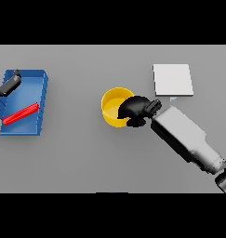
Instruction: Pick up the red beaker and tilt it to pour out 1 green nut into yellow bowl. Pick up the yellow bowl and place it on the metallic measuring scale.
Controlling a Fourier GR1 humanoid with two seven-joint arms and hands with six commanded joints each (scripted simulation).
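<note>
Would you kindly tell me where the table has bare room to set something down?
Bare grey table runs between the blue tray and round yellow bowl, and along the front. It is crowded where the right hand grips the bowl, near the white square scale.

The right hand (pixel 133 109) is glossy black, rounded and bulky, with a short dark wrist piece behind it. Its forearm (pixel 182 136) is a boxy block, pale grey on top and darker grey down the side, narrowing to a lighter cylindrical section and ending in a dark round joint at the elbow. The left hand (pixel 10 84) is dark grey to black and slimmer. Only a sliver of white and black arm casing shows behind it.
</note>
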